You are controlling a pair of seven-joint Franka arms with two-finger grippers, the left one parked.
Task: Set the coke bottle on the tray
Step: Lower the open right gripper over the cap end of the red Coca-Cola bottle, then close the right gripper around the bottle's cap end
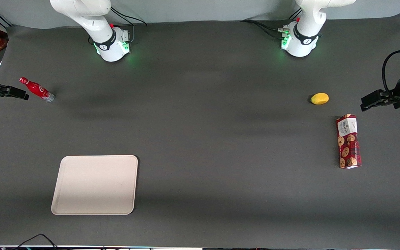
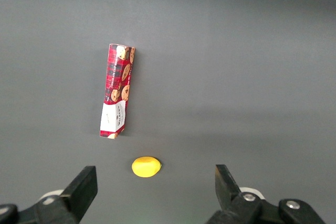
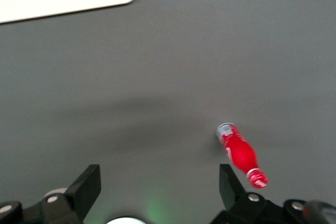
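The coke bottle (image 1: 36, 89) lies on the worktop (image 1: 200, 139) just beside the claw (image 1: 21, 93) (fingers spread, nothing held), well apart from the tray (image 1: 61, 205).

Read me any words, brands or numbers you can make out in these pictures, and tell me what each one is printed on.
Coke bottle: white script logo, too small to read.
Cookie box: print on its white label, too blurred to read.
Lemon, tray: no text.
Gripper: beside the bottle's cap end, jaws open, no readable marking.
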